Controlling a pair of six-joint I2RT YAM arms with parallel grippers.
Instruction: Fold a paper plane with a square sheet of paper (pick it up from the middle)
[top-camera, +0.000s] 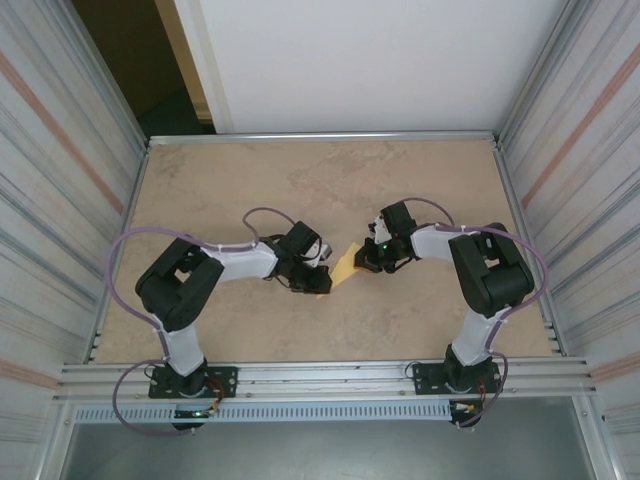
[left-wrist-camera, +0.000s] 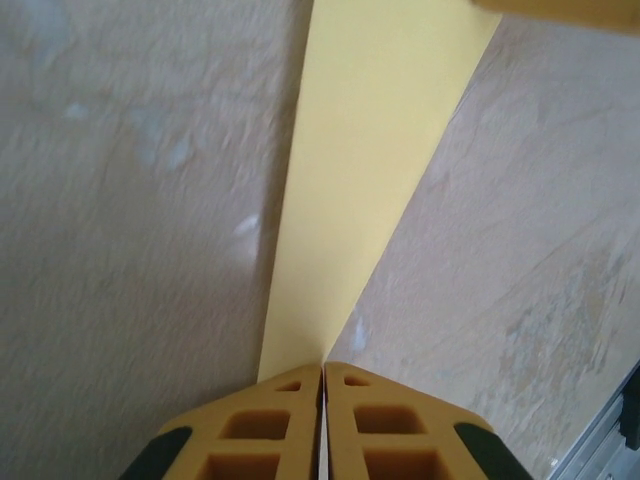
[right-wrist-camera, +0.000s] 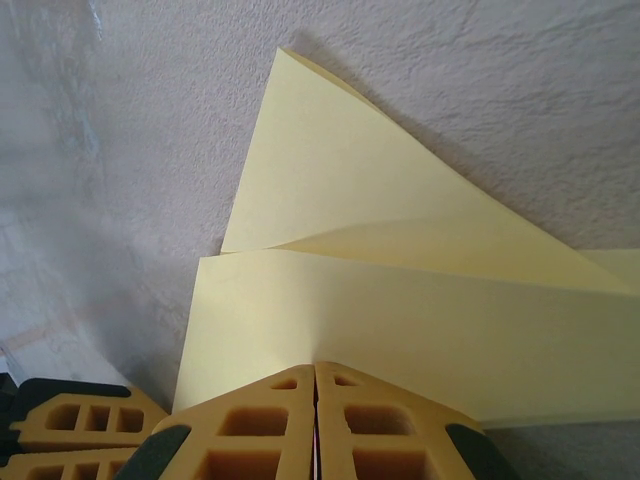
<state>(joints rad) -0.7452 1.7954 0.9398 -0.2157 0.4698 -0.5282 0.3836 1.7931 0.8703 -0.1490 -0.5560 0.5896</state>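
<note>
The square sheet of paper (top-camera: 345, 267), pale yellow and folded to a pointed shape, lies between my two grippers near the middle of the table. My left gripper (top-camera: 324, 282) is almost shut on its narrow tip; in the left wrist view the paper (left-wrist-camera: 370, 150) tapers down into the almost closed left gripper (left-wrist-camera: 323, 366). My right gripper (top-camera: 362, 262), shut, presses down on the other end. In the right wrist view the right gripper (right-wrist-camera: 315, 365) presses down on a wide flap (right-wrist-camera: 400, 320), and a second pointed flap (right-wrist-camera: 330, 170) lifts behind it.
The beige stone-patterned table (top-camera: 250, 180) has metal rails at its edges (top-camera: 320, 372) and ribbed walls on both sides. The left gripper's fingers (right-wrist-camera: 70, 425) show at the lower left of the right wrist view, close to the right gripper.
</note>
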